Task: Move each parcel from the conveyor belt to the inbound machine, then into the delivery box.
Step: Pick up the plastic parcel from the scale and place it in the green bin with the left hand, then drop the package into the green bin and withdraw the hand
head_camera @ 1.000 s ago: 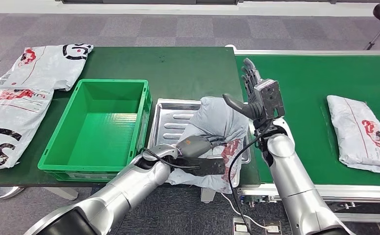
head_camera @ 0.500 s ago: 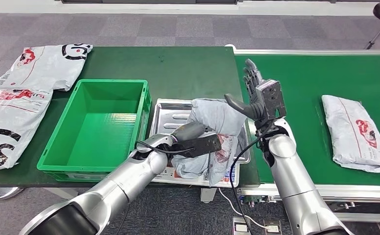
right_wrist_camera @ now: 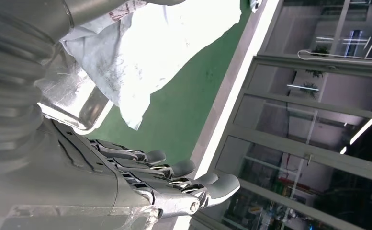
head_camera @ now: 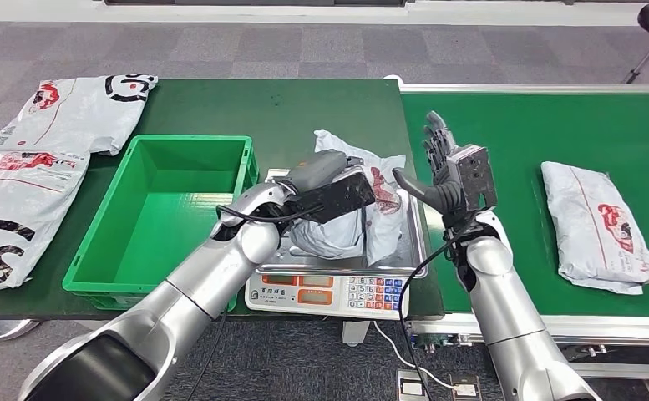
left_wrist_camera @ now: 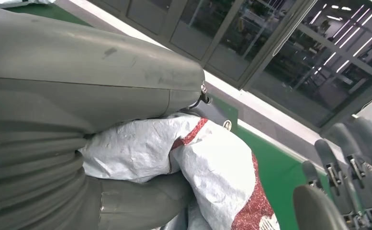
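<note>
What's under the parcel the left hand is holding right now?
Under the grey parcel held by the left hand is the scale's steel weighing tray, above its keypad panel. The tray's middle is covered by the parcel, so whether the parcel touches it cannot be told.

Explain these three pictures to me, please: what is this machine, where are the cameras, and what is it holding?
This is a humanoid robot with two silver arms. The wide picture comes from its head, looking down; the other two come from cameras at its wrists, so they appear turned. The left robot hand grips a crumpled grey parcel just above the metal tray of a weighing scale. The right robot hand stands open beside it, holding nothing. A green crate sits empty to the left of the scale. Another parcel lies on the green conveyor belt, and two more bags lie at the table's far left.
</note>
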Tool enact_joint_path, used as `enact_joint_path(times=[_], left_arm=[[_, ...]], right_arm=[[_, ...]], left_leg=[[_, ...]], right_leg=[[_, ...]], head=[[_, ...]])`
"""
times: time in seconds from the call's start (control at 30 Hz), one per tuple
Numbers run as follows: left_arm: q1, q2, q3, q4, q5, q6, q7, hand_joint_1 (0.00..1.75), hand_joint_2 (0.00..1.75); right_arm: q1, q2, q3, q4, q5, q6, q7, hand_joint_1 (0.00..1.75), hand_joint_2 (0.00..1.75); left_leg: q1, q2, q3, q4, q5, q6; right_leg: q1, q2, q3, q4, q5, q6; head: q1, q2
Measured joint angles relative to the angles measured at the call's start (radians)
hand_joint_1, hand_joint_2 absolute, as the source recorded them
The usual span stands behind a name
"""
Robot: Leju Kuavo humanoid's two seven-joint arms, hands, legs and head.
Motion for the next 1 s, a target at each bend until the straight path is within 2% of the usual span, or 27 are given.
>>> enact_joint_path(times=[0.17,0.33,0.43,0.63,0.8,1.0], left_arm=[[0.0,0.004,0.005,-0.018,-0.048,0.043,0.017,1.75,1.75],[-0.01,0.018,0.007,-0.02,-0.139,0.15,0.05,1.75,1.75],[-0.024,0.036,0.012,-0.008,-0.196,0.245,0.069,1.75,1.75],[-0.065,0.106,0.055,0.045,-0.303,0.438,0.144,1.75,1.75],[-0.086,0.188,0.135,0.114,-0.348,0.515,0.192,1.75,1.75],[-0.058,0.266,0.212,0.15,-0.388,0.562,0.206,1.75,1.75]], right_arm=[[-0.001,-0.003,-0.001,0.004,-0.003,0.003,-0.005,0.0,1.75],[-0.026,-0.006,-0.001,0.043,-0.01,0.011,-0.012,0.0,1.75],[-0.047,-0.007,-0.001,0.069,-0.01,0.011,-0.014,0.0,1.75],[-0.082,-0.018,-0.001,0.096,-0.018,0.006,-0.009,0.0,1.75],[-0.068,-0.043,-0.001,0.098,-0.022,-0.004,0.002,0.0,1.75],[-0.048,-0.072,-0.001,0.101,-0.01,-0.007,0.008,0.0,1.75]], left_leg=[[0.0,0.0,0.0,0.0,0.0,0.0],[0.0,0.001,0.0,0.0,0.0,0.0],[0.0,0.001,0.0,0.0,0.0,0.0],[0.0,0.002,0.0,0.0,0.001,-0.001],[0.001,0.002,0.0,0.0,0.001,-0.001],[0.001,0.002,0.0,0.0,0.0,-0.001]], right_leg=[[0.0,0.0,0.0,0.0,0.0,0.0],[0.0,0.001,0.0,0.0,0.0,0.0],[0.0,0.001,0.0,0.0,0.0,0.0],[0.001,0.002,0.0,0.001,0.0,0.0],[0.001,0.002,-0.001,0.001,0.0,0.0],[0.001,0.002,-0.001,0.001,0.0,-0.001]], head=[[0.0,0.0],[0.0,0.0],[0.0,0.0],[0.0,0.0],[0.0,0.0],[0.0,0.0]])
